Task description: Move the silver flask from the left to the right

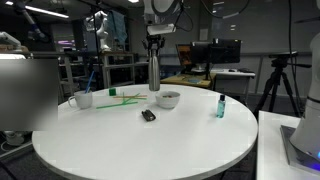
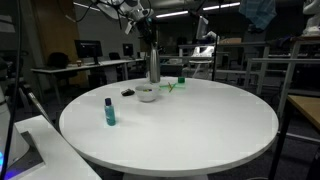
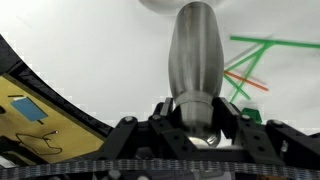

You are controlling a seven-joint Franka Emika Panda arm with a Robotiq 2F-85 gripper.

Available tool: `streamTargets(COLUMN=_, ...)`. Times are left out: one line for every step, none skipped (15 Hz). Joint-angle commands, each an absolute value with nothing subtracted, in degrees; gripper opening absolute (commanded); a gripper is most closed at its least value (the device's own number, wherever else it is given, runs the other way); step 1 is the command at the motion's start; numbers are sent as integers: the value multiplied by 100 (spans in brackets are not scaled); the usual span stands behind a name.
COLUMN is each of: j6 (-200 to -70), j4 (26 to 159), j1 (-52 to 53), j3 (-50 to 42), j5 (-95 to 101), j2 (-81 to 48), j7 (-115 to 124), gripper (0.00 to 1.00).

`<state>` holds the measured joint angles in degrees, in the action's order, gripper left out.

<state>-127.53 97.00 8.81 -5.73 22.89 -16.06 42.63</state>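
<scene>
The silver flask (image 1: 154, 74) is a tall slim brushed-metal bottle. It hangs upright above the round white table (image 1: 150, 140), just behind a white bowl (image 1: 167, 99). It also shows in the other exterior view (image 2: 153, 66). My gripper (image 1: 154, 45) comes down from above and is shut on the flask's neck. In the wrist view the flask (image 3: 197, 55) runs away from the camera, with the fingers (image 3: 200, 112) clamped on both sides of its top.
A white mug (image 1: 81, 99) sits at the table's left, with green and orange sticks (image 1: 120, 96) beside it. A small dark object (image 1: 148, 115) lies near the bowl. A teal bottle (image 1: 220, 105) stands at the right. Desks and monitors stand behind.
</scene>
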Motion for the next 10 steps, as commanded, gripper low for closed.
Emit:
streamTargets(j6=-12647, j4=9246, j1=839, j3=-571, j5=2380, j2=-1606, j7=4432, gripper=23)
streamTargets(j6=-12665, j4=9186, j1=830, j3=-591, j5=2395, j2=-1584, j7=4473, gripper=23)
streamTargets(j6=-12677, j4=9128, j1=818, j3=-607, j5=2396, j2=-1572, j7=4503, gripper=23)
streamTargets(j6=-12690, j4=9092, j1=802, j3=-634, j5=2408, j2=-1546, j7=4557, gripper=23)
streamTargets(j6=-12703, j4=9069, j1=782, j3=-676, j5=2433, j2=-1520, j7=4636, gripper=23)
streamTargets(j6=-12697, j4=9050, j1=754, j3=-711, j5=2433, j2=-1498, j7=4700, gripper=23)
streamTargets(j6=-12694, j4=9029, j1=730, j3=-752, j5=2456, j2=-1494, j7=4770, gripper=23)
streamTargets(j6=-12692, j4=9037, j1=689, j3=-788, j5=2459, j2=-1464, j7=4827, gripper=23)
streamTargets(j6=-12695, j4=9051, j1=653, j3=-822, j5=2463, j2=-1445, j7=4885, gripper=23)
streamTargets(j6=-12701, j4=9071, j1=613, j3=-849, j5=2479, j2=-1427, j7=4953, gripper=23)
